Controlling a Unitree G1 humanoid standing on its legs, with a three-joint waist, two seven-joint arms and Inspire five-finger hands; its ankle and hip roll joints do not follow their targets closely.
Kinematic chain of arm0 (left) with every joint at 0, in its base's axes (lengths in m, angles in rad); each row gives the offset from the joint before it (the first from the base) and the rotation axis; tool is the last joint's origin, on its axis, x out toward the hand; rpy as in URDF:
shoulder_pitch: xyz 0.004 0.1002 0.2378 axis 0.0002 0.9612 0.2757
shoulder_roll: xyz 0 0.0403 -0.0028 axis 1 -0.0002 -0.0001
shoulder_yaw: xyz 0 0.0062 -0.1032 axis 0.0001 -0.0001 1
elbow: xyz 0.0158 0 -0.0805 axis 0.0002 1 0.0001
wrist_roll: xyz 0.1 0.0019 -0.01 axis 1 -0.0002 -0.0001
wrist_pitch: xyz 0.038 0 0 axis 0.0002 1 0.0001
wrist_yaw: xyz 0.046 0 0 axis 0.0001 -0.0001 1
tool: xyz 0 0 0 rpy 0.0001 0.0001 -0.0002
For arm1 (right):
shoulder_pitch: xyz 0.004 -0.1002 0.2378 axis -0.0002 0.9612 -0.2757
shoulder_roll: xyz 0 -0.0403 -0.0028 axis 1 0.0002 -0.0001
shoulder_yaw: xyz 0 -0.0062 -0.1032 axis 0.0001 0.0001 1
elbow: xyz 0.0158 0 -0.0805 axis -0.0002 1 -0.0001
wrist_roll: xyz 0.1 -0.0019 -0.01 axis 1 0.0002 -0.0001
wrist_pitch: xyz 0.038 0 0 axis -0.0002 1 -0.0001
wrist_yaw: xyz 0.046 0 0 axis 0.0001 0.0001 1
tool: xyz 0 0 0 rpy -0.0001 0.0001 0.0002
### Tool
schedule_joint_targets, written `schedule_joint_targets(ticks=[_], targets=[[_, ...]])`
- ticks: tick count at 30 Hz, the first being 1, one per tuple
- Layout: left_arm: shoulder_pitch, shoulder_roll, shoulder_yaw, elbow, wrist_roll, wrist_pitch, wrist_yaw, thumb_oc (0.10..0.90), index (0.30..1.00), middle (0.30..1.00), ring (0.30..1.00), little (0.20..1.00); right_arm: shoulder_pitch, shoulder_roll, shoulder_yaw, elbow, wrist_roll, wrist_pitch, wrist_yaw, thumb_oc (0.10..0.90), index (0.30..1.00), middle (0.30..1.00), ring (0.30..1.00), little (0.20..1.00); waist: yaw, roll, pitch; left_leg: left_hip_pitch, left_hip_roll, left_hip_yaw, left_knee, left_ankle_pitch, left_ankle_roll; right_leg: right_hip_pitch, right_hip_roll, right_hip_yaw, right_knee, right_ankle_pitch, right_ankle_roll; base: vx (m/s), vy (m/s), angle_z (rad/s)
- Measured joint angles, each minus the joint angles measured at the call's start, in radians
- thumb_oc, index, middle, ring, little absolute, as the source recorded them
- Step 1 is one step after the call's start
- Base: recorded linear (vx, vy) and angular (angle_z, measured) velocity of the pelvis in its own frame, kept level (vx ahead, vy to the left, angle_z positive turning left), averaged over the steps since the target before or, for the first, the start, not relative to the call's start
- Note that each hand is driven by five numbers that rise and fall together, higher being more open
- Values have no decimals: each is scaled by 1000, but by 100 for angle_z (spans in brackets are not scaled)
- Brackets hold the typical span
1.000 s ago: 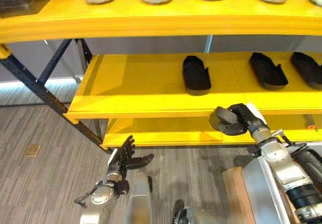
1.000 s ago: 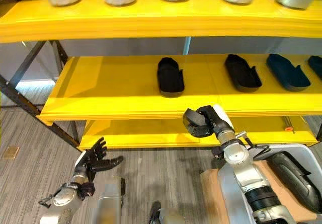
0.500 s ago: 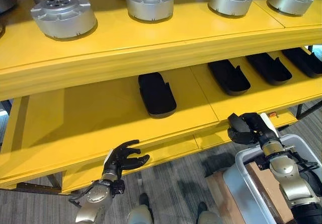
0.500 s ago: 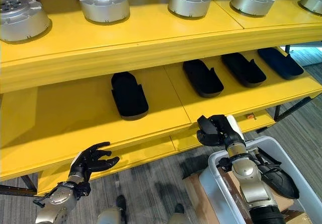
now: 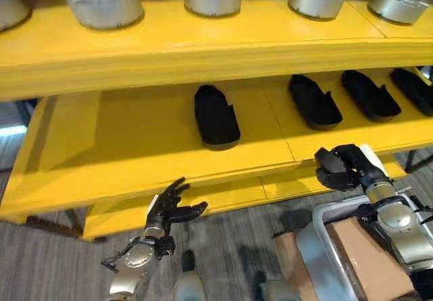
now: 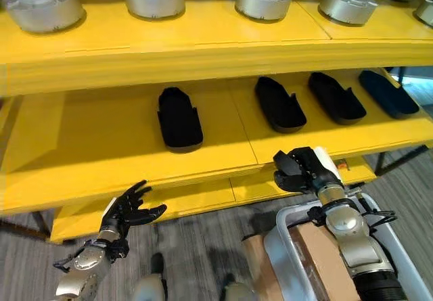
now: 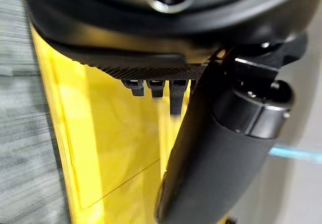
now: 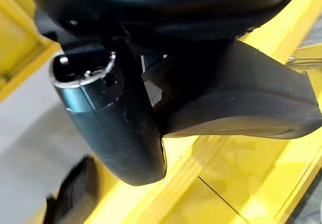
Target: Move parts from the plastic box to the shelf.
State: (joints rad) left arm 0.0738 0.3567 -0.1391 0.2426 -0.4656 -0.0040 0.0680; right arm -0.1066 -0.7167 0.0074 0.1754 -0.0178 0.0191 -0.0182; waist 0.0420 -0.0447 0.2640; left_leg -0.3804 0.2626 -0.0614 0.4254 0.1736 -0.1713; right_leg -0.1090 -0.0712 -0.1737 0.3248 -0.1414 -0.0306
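Observation:
My right hand (image 5: pixel 346 168) is shut on a black moulded part (image 8: pixel 236 100). It hovers just in front of the middle yellow shelf (image 5: pixel 135 145), at its front edge, right of centre. Several matching black parts lie on that shelf, the nearest (image 5: pixel 216 116) at the centre and another (image 5: pixel 314 102) to its right. The grey plastic box (image 5: pixel 314 230) stands low on the right, under my right arm, with brown cardboard (image 5: pixel 369 250) inside. My left hand (image 5: pixel 169 210) is open with its fingers spread and nothing in it, below the shelf's front edge on the left.
The top yellow shelf (image 5: pixel 203 47) carries a row of round silver metal parts (image 5: pixel 105 3). A lower yellow shelf (image 5: pixel 223 196) shows beneath the middle one. Grey wood-look floor (image 5: pixel 40 267) lies in front. The left half of the middle shelf is bare.
The whole picture has shifted, so the camera moved. My right hand still holds the black part at the shelf's front edge, and the left hand stays open.

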Motion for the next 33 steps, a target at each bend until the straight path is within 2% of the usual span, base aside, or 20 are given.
schedule_joint_targets(ticks=[1,2,3,4,5,6,7,9,10,12,13,14,16,17,19,20,22,24,28,33], targets=[[19,4,5,25,0,12,7,900,1000,1000,1000,1000,5,17,4,-19,17,-10,-3,400,300,300,300,300,-56,7,-2,85,177,87,-101,-38,12,6,5,-37,8,-20,6,162,381,33],[11,4,1,29,0,13,5,900,1000,1000,1000,1000,10,30,-8,-18,21,-10,-20,400,300,300,300,300,-69,33,-13,173,236,37,-195,-44,-18,-30,17,-28,43,-19,46,227,507,66],[-42,-2,-6,27,-1,19,7,900,1000,1000,1000,1000,11,36,-24,-18,21,-2,-37,400,300,300,300,300,-89,52,-19,247,210,62,-255,-129,-22,-85,-3,-33,49,-13,75,237,452,31],[-74,-9,-18,27,-1,19,6,900,1000,1000,1000,1000,21,38,-43,-21,20,2,-40,400,300,300,300,300,-95,56,-19,278,166,105,-279,-158,-10,-96,-15,-32,37,5,87,158,371,51],[-103,-9,-45,23,0,18,1,900,1000,1000,1000,1000,45,47,-74,-22,20,4,-42,400,300,300,300,300,-94,60,-19,299,123,149,-288,-187,-1,-95,-22,-31,12,38,65,90,264,51],[-125,-8,-60,5,0,13,-7,900,1000,1000,1000,1000,48,56,-90,-21,20,11,-51,400,300,300,300,300,-89,61,-15,302,63,154,-287,-204,15,-97,-27,-34,-28,71,44,60,184,31],[-132,-7,-61,-7,0,10,-15,900,1000,1000,1000,1000,45,55,-87,-21,20,12,-53,400,300,300,300,300,-78,75,-17,303,32,154,-296,-198,28,-106,-29,-33,-44,86,43,62,180,8],[-137,-8,-53,-8,0,8,-14,900,1000,1000,1000,1000,39,54,-72,-22,20,12,-52,400,300,300,300,300,-68,82,-13,295,32,155,-277,-206,28,-129,-40,-25,-32,97,55,31,126,-7],[-138,-4,-50,-6,0,8,-11,900,1000,1000,1000,1000,31,55,-60,-22,20,12,-52,400,300,300,300,300,-68,65,-3,292,21,173,-262,-214,8,-140,-59,-9,-23,101,63,20,87,-12],[-139,9,-42,-7,0,8,-7,900,1000,1000,1000,1000,15,55,-48,-23,20,9,-51,400,300,300,300,300,-63,25,18,268,-22,201,-218,-230,17,-163,-105,17,-30,104,82,28,61,-26],[-122,23,-14,-8,0,13,9,900,1000,1000,1000,1000,8,56,-34,-29,21,7,-46,400,300,300,300,300,-36,18,18,211,-16,241,-152,-255,57,-181,-176,44,58,46,136,33,38,-39],[-113,26,-3,-8,0,13,12,900,1000,1000,1000,1000,9,57,-27,-33,21,7,-45,400,300,300,300,300,-33,14,18,211,-20,242,-141,-258,63,-161,-219,55,63,39,164,37,27,-36],[-96,57,17,-8,0,12,16,900,1000,1000,1000,1000,11,78,-20,-68,21,3,-40,400,300,300,300,300,-28,-20,18,212,-28,248,-132,-262,70,-56,-310,80,-39,68,221,31,3,-11],[-96,83,33,-7,0,12,17,900,1000,1000,1000,1000,11,96,-19,-86,21,-3,-38,400,300,300,300,300,-19,-48,17,212,-27,250,-131,-258,63,1,-321,91,-132,98,228,23,-5,-14],[-95,135,53,-7,0,12,18,900,1000,1000,1000,1000,8,130,-17,-96,21,-14,-37,400,300,300,300,300,-10,-123,9,216,-32,250,-130,-252,49,106,-310,76,-253,239,234,22,-4,-7],[-90,143,65,-7,0,12,20,900,1000,1000,1000,1000,-1,141,-16,-94,21,-14,-35,400,300,300,300,300,0,-141,3,221,-27,253,-131,-251,32,122,-310,50,-285,220,261,12,-10,-20],[-60,124,57,-20,1,12,25,900,1000,1000,1000,1000,-36,150,-17,-92,21,-14,-34,400,300,300,300,300,-13,-124,-5,234,46,247,-156,-222,-17,135,-236,58,-328,205,280,-2,-8,-39],[-36,87,53,-24,1,13,8,900,1000,1000,1000,1000,-34,140,-22,-93,21,-13,-34,400,300,300,300,300,-34,-123,-7,263,74,250,-195,-199,-44,135,-205,72,-331,201,273,-10,-9,-28],[-24,50,46,-28,1,14,0,900,1000,1000,1000,1000,-24,79,-28,-105,21,-13,-34,400,300,300,300,300,-79,-122,-9,278,90,256,-223,-180,-48,128,-188,85,-330,196,257,-11,-8,-12],[-13,52,50,-30,1,14,-1,900,1000,1000,1000,1000,-5,18,-31,-145,20,-14,-33,400,300,300,300,300,-89,-105,-19,275,98,260,-222,-177,-47,119,-184,91,-327,200,253,-5,1,-3]])
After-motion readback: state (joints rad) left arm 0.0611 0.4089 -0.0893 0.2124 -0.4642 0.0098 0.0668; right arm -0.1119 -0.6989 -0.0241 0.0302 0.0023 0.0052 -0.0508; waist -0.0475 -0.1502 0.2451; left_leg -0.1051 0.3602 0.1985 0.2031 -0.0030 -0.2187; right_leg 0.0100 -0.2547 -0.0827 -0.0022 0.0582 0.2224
